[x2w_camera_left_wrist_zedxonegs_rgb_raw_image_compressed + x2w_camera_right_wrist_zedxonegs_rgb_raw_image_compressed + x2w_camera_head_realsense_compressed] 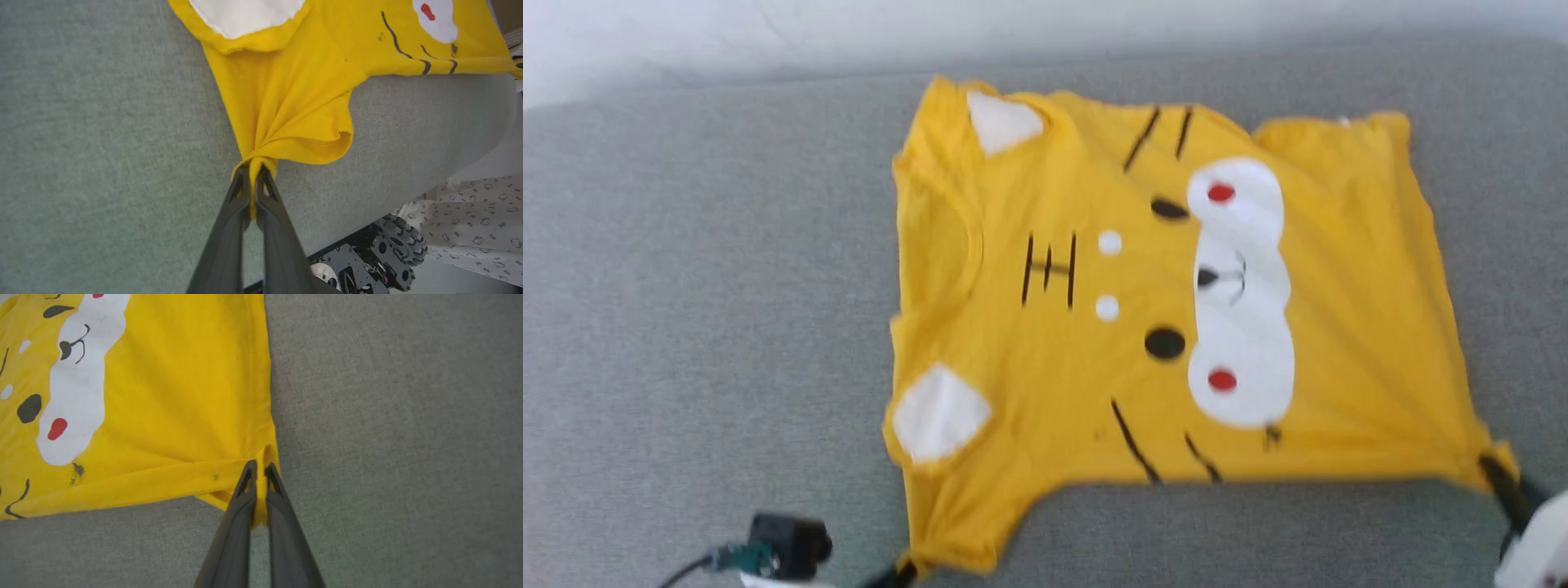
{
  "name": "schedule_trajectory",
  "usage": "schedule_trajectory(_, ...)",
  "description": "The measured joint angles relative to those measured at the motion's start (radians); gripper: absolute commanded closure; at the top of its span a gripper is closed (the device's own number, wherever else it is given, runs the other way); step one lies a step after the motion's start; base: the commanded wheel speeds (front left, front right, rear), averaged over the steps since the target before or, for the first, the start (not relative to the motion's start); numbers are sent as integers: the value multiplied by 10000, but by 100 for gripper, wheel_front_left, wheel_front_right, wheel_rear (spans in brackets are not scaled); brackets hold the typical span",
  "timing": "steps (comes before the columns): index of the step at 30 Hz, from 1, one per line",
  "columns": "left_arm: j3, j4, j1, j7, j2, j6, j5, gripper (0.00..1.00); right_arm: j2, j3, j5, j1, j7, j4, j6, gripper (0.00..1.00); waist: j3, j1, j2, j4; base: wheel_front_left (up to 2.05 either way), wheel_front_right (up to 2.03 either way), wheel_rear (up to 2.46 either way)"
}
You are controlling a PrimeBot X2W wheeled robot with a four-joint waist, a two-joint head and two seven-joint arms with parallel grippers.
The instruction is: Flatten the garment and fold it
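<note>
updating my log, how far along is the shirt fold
Done: the shirt lies spread face up on the grey surface, mostly flat. In hand: the left gripper is shut on the near sleeve and the right gripper on the near hem corner, with creases fanning from both. Left: every fold; none is made yet.

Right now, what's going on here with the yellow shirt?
The robot is starting to fold the shirt, which lies spread on the grey surface, print up. Its left hand is shut on the near sleeve, and its right hand is shut on the near hem corner, with the edge between them taut. Wrinkles fan out from both grips. No fold is made yet.
</note>
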Motion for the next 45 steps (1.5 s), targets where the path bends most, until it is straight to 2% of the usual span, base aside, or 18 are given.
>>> schedule_trajectory(4,-150,-117,815,288,21,213,-621,100,360,-163,-146,1076,384,-17,0,100,-473,0,0,78,0,0,0)
schedule_trajectory(8,-299,-119,1387,487,96,226,-1060,100,481,-198,-274,1770,865,4,0,100,-876,1,0,130,0,0,0)
schedule_trajectory(18,-412,-307,2092,767,309,297,-1693,100,238,-52,-48,2882,1685,-98,0,100,-1647,2,0,215,0,0,0)
schedule_trajectory(26,27,-573,1630,-138,667,190,-719,100,261,-284,-2,2729,1012,-548,0,100,-1837,2,0,272,0,0,0)
schedule_trajectory(36,514,-920,-544,-393,838,25,865,100,23,-441,-6,1141,169,-1091,0,100,-1027,4,0,145,0,0,0)
schedule_trajectory(40,562,-754,-1556,-433,685,-192,1329,100,-184,-387,-61,268,-2,-1047,0,100,-516,5,0,49,0,0,0)
schedule_trajectory(45,539,-176,-2620,-481,201,-585,1641,100,-397,-163,-188,-696,-123,-734,0,100,139,6,0,-106,0,0,0)
